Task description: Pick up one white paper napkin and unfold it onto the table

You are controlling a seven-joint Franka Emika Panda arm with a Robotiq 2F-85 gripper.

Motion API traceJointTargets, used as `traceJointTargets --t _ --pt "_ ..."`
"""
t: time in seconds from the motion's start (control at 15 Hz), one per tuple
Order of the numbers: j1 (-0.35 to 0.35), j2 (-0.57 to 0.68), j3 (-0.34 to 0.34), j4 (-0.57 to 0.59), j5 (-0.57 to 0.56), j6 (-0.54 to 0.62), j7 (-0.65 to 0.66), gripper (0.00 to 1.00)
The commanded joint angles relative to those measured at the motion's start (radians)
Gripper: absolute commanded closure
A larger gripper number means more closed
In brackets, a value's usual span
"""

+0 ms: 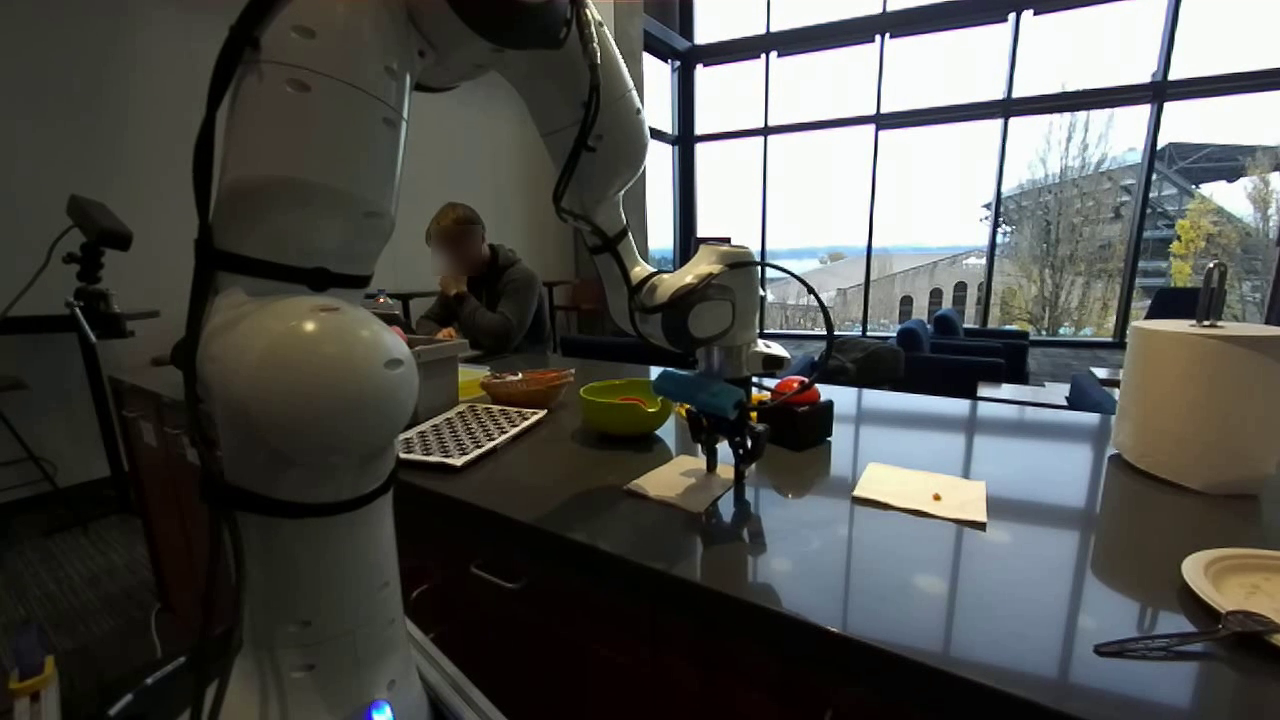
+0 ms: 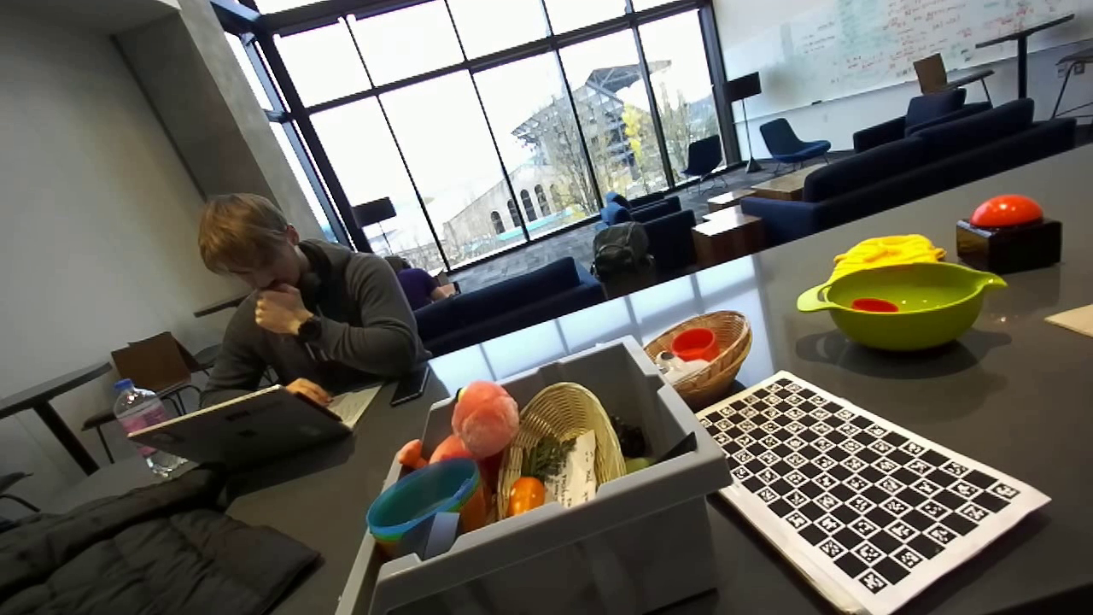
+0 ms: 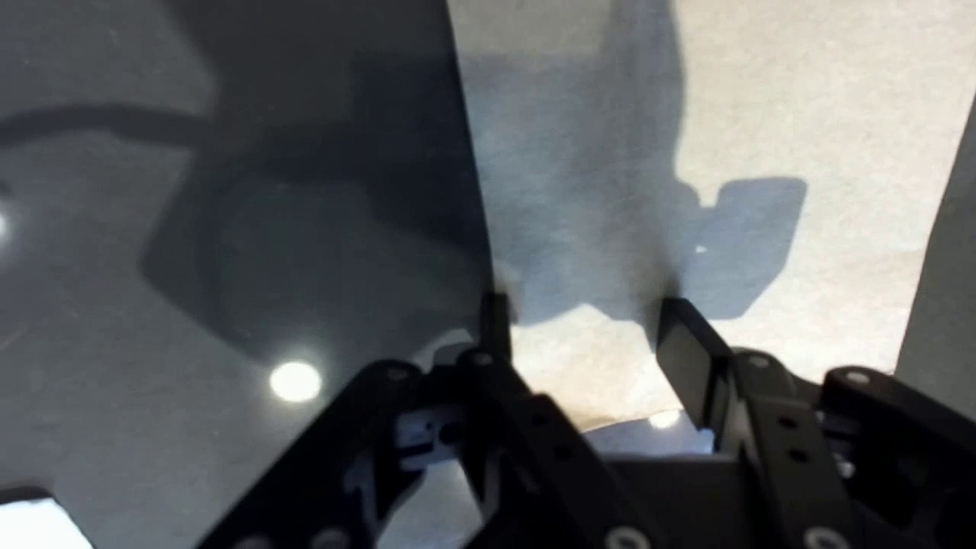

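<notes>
Napkin (image 1: 672,484) was seen flat on table (image 1: 560,490) beneath gripper (image 3: 585,309), fingers spread apart. Top was cut off in wrist view; fingertip contact could not be judged. Near side was roughly aligned with table edge; long axis was unclear.

In an exterior view the napkin (image 1: 672,483) lies on the table (image 1: 1020,600) below the gripper (image 1: 725,472), a second napkin (image 1: 903,489) apart to its right and a paper roll (image 1: 1195,410) farther right, with a plate (image 1: 1200,566) and a utensil (image 1: 1250,622) before the roll. Behind the first napkin stand a bowl (image 1: 615,420), to the left, and a button box (image 1: 806,428), to the right; left of the bowl a board (image 1: 470,433) lies before a basket (image 1: 527,390). In an exterior view a bin (image 2: 568,551) stands left of the board, a toy (image 2: 485,418) in it and a laptop (image 2: 249,424) behind it.
</notes>
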Motion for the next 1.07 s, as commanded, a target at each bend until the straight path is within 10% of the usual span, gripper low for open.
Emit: traceJointTargets --t 0.0,0.27,0.6,1.0 --pt "-0.021 -0.012 0.012 0.000 -0.023 -0.022 0.025 0.48" --pt "-0.022 -0.011 0.012 0.003 -0.024 -0.025 0.027 0.59" --pt "-0.027 -0.011 0.009 0.007 -0.030 -0.025 0.031 1.00" --pt "-0.025 -0.012 0.007 0.010 -0.038 -0.031 0.041 1.00"
